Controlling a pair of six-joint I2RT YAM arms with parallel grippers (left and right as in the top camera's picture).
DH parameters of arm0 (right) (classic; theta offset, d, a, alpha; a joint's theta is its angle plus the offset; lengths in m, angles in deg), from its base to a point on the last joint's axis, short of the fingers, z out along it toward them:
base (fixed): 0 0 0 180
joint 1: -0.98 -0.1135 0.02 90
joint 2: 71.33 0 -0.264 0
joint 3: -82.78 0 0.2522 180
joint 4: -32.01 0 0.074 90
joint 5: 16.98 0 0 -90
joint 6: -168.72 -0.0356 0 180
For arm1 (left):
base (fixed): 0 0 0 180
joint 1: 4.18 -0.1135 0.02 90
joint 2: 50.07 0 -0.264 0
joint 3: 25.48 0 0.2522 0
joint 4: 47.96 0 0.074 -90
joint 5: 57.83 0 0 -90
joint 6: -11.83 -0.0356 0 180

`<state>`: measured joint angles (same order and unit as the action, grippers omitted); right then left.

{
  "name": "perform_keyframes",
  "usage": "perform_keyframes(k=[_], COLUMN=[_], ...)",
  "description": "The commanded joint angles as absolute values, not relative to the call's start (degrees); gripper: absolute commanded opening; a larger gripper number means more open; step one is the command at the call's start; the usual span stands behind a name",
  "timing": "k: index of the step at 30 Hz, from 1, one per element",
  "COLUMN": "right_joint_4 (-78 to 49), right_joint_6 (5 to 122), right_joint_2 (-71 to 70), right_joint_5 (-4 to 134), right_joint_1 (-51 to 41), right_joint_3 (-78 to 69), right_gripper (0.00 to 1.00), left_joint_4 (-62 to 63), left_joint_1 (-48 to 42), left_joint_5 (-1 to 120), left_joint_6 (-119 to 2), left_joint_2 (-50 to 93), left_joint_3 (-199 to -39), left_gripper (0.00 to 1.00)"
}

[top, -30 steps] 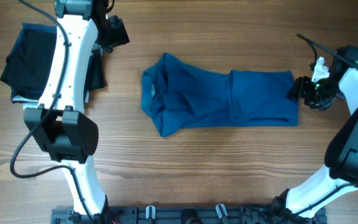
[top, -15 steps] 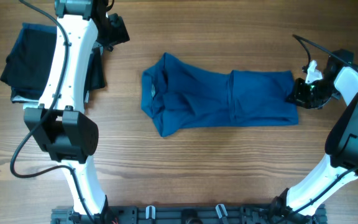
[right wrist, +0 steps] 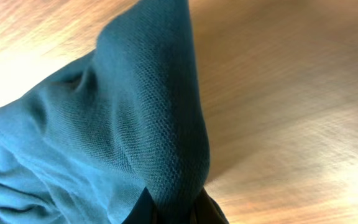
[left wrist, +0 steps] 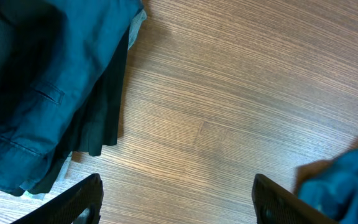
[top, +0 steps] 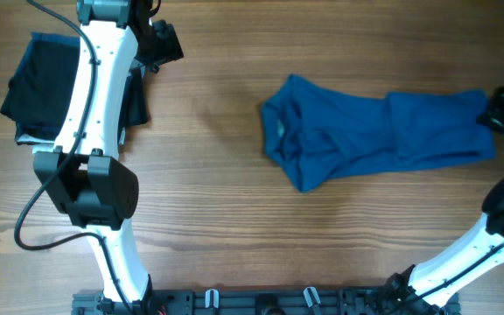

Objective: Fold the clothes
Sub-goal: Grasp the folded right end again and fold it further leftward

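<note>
Right end effector (top: 500, 111) pinches T-shirt (top: 374, 131) (spread leftward).

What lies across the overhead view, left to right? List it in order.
folded dark garments → blue T-shirt → right gripper, shut on the shirt's right edge. The left arm overlaps the garments, so it is left out.

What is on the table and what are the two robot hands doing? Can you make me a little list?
Shirt: blue T-shirt, rumpled, stretched out along the wooden table, collar end toward the left arm
Right gripper: shut on the shirt's far end
Left gripper: open, holding nothing, above bare table beside the pile
Pile: folded dark clothes, under the left arm
Folding: not done yet
</note>
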<state>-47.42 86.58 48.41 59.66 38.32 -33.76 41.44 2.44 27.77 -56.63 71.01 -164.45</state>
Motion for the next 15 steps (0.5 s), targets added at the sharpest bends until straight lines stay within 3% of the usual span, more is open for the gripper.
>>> perform_keyframes(k=[1, 9, 15], right_joint_4=[-49.5, -60.4, -63.9], right_joint_6=[87.9, 86.6, 86.1], right_joint_2=[48.2, 43.7, 40.9], right_joint_5=[59.9, 48.5, 46.4], right_joint_1=[38.7, 29.7, 15.6], right_joint_3=[-37.3, -48.4, -47.7], right_gripper=[0.04, 0.04, 0.04], left_joint_4=[41.5, 42.3, 42.6], left_joint_1=[2.2, 2.2, 2.2], left_joint_5=[28.3, 28.3, 28.3], left_joint_6=[-56.9, -56.9, -56.9], left_joint_2=[71.8, 71.8, 71.8], left_joint_3=[-164.1, -164.1, -164.1], left_gripper=[0.77, 0.78, 0.80])
